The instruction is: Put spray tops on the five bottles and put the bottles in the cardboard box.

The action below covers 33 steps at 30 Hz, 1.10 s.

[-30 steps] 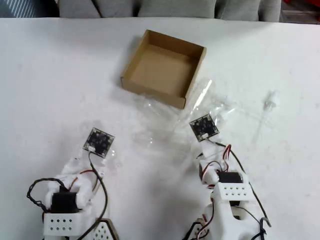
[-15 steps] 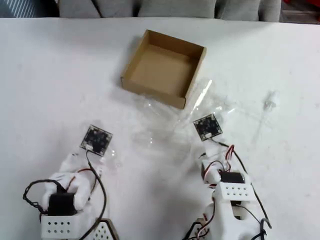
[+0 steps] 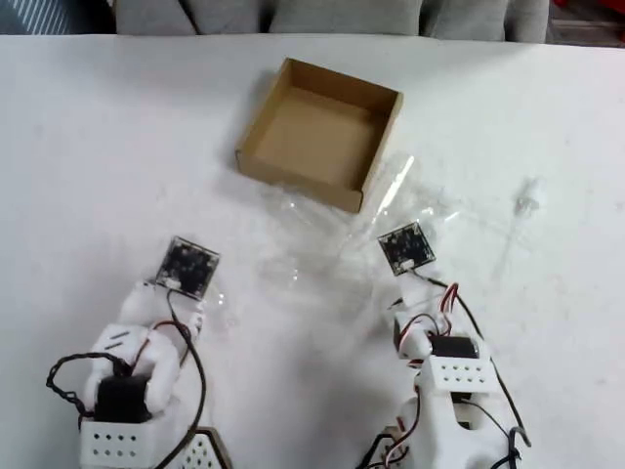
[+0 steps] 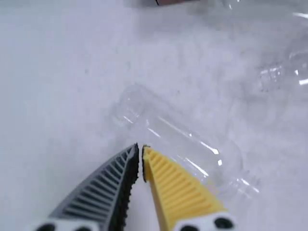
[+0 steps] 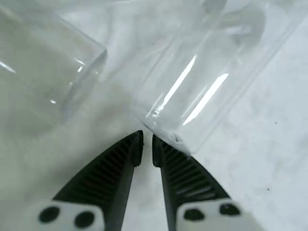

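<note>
You had the white worktop [image 3: 88, 147] w/ the cardboard box [image 3: 320, 134] toward its far middle: brown, open side up, set at a slant to the edges. Btwn box and arms lay the clear bottles [image 3: 395, 186], see-through plastic, told mostly by glints, lying on their sides.

At your left arm, the near bottle [image 4: 183, 144] lay flat on the worktop. Its long axis slanted across the tool's line, w/ the threaded neck on the yellow finger's side and the base out the other way.

At your right arm, the second bottle [image 5: 192, 86] had its end right at the tips, axis running away from the tool. The third bottle [image 5: 43, 67] lay beside it, angled off.

Left tool [image 4: 140, 153]: jaws almost together, a sliver of gap, gripping nothing, tips just beside the near bottle's wall. Right tool [image 5: 146, 143]: same, narrow slit, nothing held.
</note>
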Each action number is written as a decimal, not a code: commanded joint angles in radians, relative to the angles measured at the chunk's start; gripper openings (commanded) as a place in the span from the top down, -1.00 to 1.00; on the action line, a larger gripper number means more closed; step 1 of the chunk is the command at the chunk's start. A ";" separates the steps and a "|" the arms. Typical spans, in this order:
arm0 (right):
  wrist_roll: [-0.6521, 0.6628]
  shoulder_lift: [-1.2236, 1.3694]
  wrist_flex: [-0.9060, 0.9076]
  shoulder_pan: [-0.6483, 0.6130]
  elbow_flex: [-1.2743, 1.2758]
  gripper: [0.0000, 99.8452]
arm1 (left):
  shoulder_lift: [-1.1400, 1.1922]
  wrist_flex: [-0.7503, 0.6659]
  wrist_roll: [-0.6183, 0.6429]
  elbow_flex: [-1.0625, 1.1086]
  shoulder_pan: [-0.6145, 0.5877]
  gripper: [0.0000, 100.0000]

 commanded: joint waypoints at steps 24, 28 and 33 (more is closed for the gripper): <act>0.006 -0.015 0.019 0.010 -0.011 0.97 | 0.944 -0.315 0.511 -0.451 0.010 0.48; 0.006 -0.015 0.019 0.010 -0.011 0.97 | 1.069 -0.318 0.566 -0.483 -0.035 0.46; 0.006 -0.015 0.019 0.010 -0.011 0.97 | 1.291 -0.316 0.568 -0.592 -0.101 0.46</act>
